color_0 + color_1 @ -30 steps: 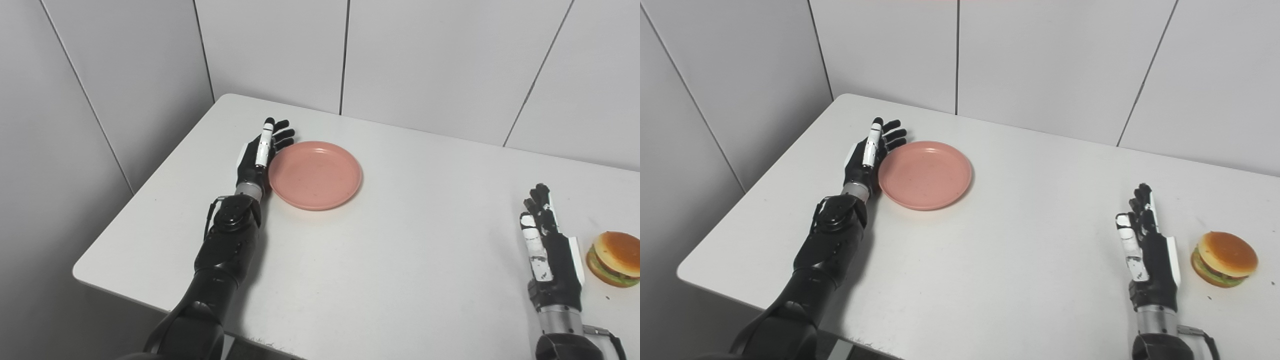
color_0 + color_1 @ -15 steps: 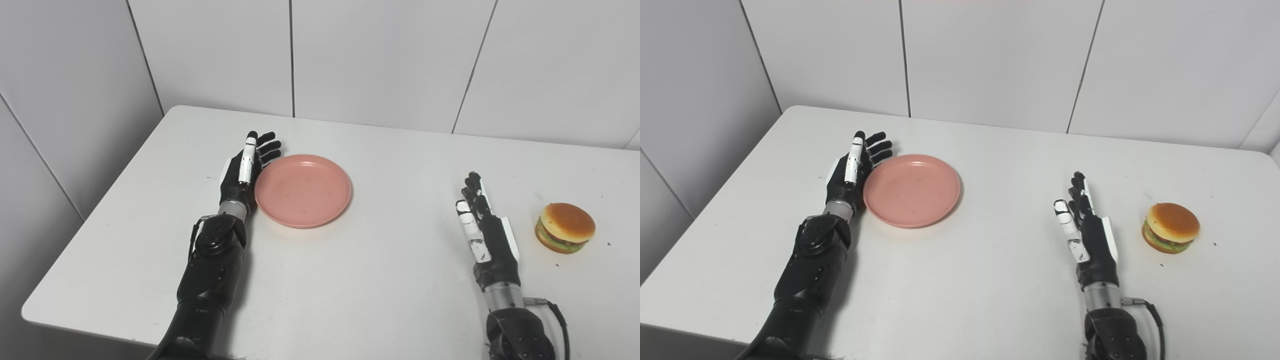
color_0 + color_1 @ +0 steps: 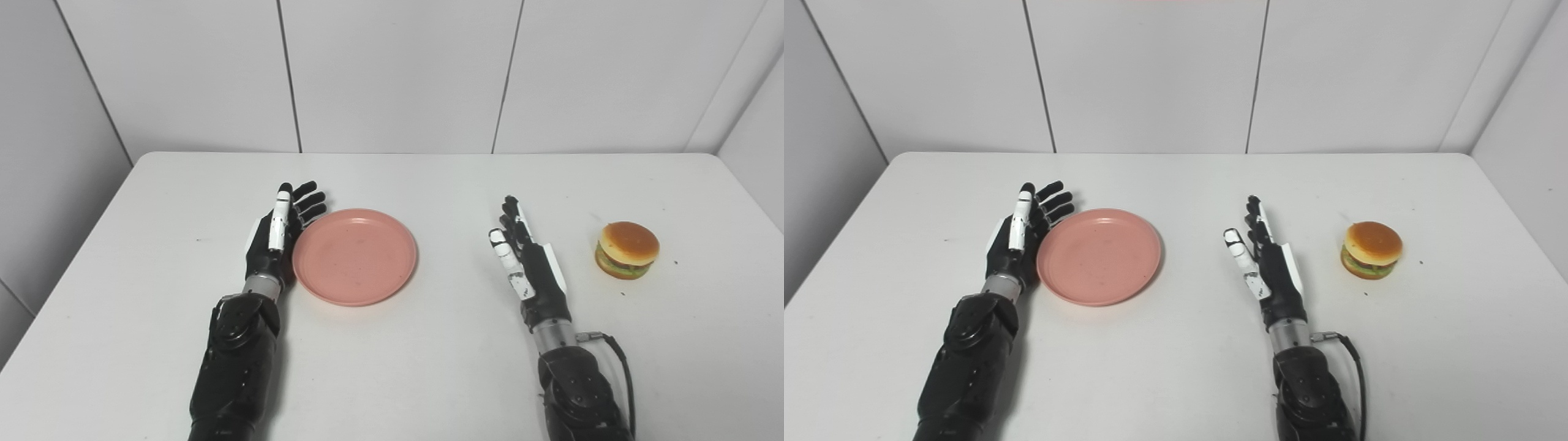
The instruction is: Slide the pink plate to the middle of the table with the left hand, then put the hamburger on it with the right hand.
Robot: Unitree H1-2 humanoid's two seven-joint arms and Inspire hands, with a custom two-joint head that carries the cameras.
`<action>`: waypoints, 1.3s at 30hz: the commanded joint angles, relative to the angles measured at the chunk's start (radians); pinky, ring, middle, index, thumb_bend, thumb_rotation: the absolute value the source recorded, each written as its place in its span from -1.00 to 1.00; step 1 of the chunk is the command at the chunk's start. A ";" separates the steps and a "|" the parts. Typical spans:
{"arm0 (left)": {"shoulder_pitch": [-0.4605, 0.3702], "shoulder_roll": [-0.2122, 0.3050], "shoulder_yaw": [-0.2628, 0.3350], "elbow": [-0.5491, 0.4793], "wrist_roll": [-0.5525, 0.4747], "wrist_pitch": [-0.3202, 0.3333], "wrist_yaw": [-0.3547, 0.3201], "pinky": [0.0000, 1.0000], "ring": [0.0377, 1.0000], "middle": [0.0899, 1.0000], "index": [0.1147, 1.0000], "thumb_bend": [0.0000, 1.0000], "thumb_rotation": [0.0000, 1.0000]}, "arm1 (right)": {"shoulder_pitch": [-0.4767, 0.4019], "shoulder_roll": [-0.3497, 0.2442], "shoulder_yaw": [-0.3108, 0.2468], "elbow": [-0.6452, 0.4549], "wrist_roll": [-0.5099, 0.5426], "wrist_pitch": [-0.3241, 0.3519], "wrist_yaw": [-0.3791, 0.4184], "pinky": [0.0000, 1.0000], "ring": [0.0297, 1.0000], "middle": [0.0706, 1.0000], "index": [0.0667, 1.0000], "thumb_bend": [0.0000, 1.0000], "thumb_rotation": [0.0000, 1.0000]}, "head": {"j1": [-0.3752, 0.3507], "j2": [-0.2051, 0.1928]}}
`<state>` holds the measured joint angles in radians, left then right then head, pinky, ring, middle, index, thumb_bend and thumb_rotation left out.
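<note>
A pink plate lies flat on the white table, left of centre, with nothing on it. My left hand stands on edge against the plate's left rim, palm toward it, fingers spread and open. The hamburger sits upright at the right side of the table. My right hand is open, fingers pointing away, resting between the plate and the hamburger and touching neither.
White wall panels close the table's far edge, and side walls run along its left and right edges. Bare tabletop lies between the plate and my right hand.
The camera has swung right, so the table's whole far edge and the hamburger now show. The plate keeps its place against my left hand; both hands look the same.
</note>
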<state>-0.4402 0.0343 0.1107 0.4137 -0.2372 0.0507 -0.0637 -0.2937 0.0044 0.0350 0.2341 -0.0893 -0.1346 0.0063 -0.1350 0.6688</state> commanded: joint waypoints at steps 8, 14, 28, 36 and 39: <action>0.028 -0.055 -0.066 -0.092 0.004 0.063 -0.027 0.64 0.66 0.58 0.50 -0.13 1.00 | -0.005 0.022 0.005 0.010 0.001 -0.022 -0.024 0.98 0.95 0.97 0.99 0.23 0.81 | -0.031 0.005; 0.050 -0.090 -0.094 -0.107 0.031 0.077 -0.013 0.67 0.67 0.58 0.50 -0.22 1.00 | -0.004 0.021 0.003 0.012 0.020 -0.027 -0.019 1.00 0.97 0.98 0.99 0.25 0.77 | -0.031 0.006; 0.066 -0.107 -0.146 -0.046 0.065 -0.033 -0.060 0.69 0.66 0.59 0.52 -0.14 1.00 | 0.016 0.006 0.004 -0.025 0.012 -0.005 -0.017 0.97 0.95 0.97 1.00 0.23 0.79 | -0.014 0.008; 0.081 -0.128 -0.136 -0.053 0.068 -0.051 -0.040 0.71 0.69 0.62 0.56 -0.10 1.00 | 0.012 -0.015 -0.013 -0.073 -0.011 -0.028 -0.045 0.95 0.95 0.98 1.00 0.22 0.79 | -0.016 0.012; 0.085 -0.137 -0.128 -0.056 0.067 -0.054 -0.033 0.72 0.70 0.62 0.56 -0.10 1.00 | 0.008 -0.022 -0.031 -0.129 -0.028 -0.010 -0.061 0.95 0.93 0.96 0.98 0.19 0.78 | -0.019 0.011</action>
<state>-0.3583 -0.0928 -0.0211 0.3582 -0.1713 -0.0100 -0.1012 -0.2539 -0.0071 0.0155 0.1610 -0.1085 -0.1333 -0.0338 -0.1549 0.6811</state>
